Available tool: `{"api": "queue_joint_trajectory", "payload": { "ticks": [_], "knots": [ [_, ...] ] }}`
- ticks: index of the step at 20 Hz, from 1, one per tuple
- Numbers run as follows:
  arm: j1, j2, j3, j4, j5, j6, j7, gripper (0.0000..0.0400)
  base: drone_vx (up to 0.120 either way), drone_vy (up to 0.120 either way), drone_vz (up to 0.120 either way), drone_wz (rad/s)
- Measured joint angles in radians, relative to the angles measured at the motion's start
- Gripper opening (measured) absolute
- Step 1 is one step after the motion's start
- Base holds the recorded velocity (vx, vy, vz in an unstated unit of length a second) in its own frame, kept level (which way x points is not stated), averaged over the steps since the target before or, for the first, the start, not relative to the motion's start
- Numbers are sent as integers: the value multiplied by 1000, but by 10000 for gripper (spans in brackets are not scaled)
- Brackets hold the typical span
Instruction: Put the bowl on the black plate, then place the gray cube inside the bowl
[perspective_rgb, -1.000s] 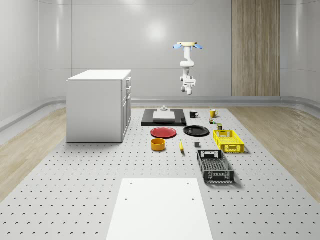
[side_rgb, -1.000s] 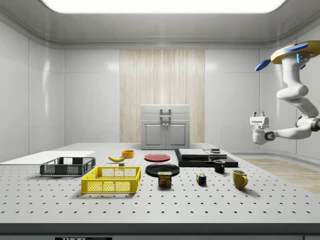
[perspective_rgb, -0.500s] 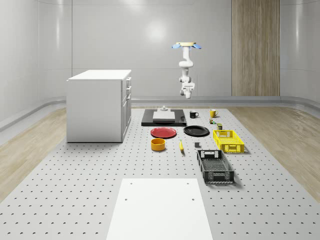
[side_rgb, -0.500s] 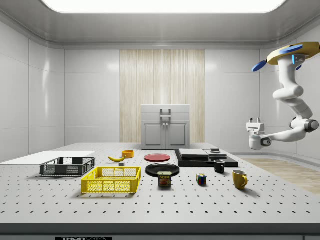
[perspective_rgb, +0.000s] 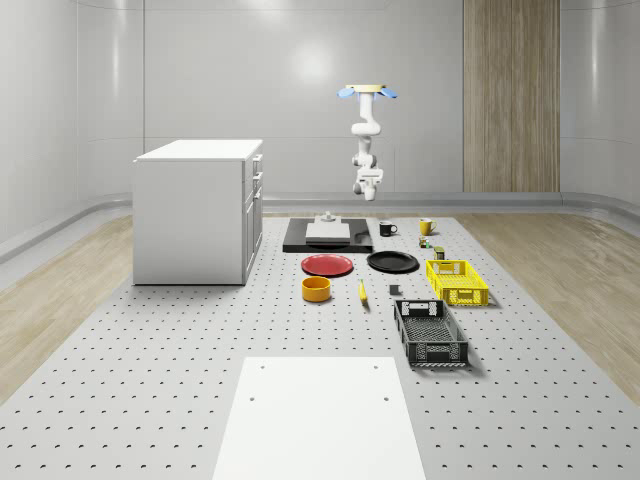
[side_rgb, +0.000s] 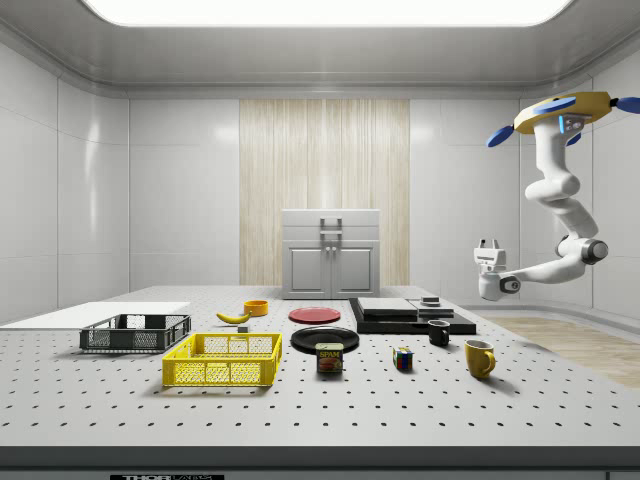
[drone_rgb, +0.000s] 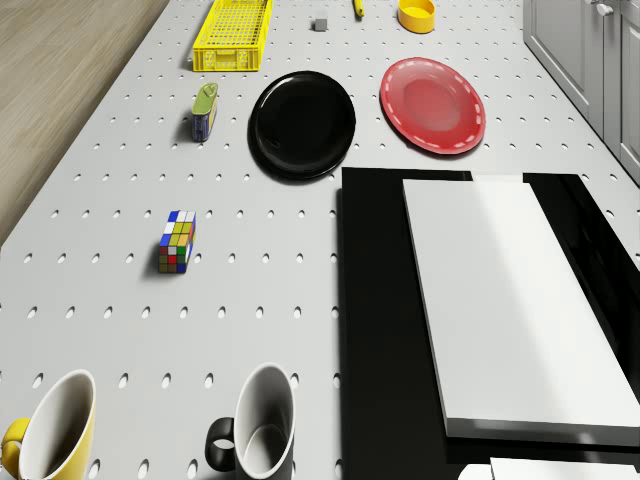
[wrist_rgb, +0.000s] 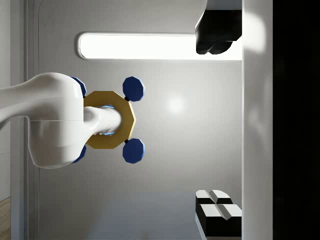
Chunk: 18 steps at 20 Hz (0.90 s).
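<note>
Nothing of the task looks done yet; the yellow bowl (perspective_rgb: 316, 289) sits on the desk (perspective_rgb: 150, 380) beside the red plate (perspective_rgb: 327, 265), apart from the bare black plate (perspective_rgb: 392, 262); the small gray cube (drone_rgb: 321, 25) lies near the yellow crate (drone_rgb: 233, 30); the drone (side_rgb: 560, 106) hovers high over the desk's far end, its end effector (side_rgb: 488, 247) pointing upward, fingers apart, holding nothing.

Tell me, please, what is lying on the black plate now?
Nothing lies on the black plate; its whole top is visible. The orange bowl stands apart on the table, near the red plate.
</note>
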Motion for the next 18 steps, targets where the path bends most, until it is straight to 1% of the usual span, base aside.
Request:
{"api": "queue_joint_trajectory", "payload": {
  "ticks": [18],
  "knots": [
    [-2, -7, 3, -4, -2, 11, 0, 400, 120, -120, 0, 0]
  ]
}}
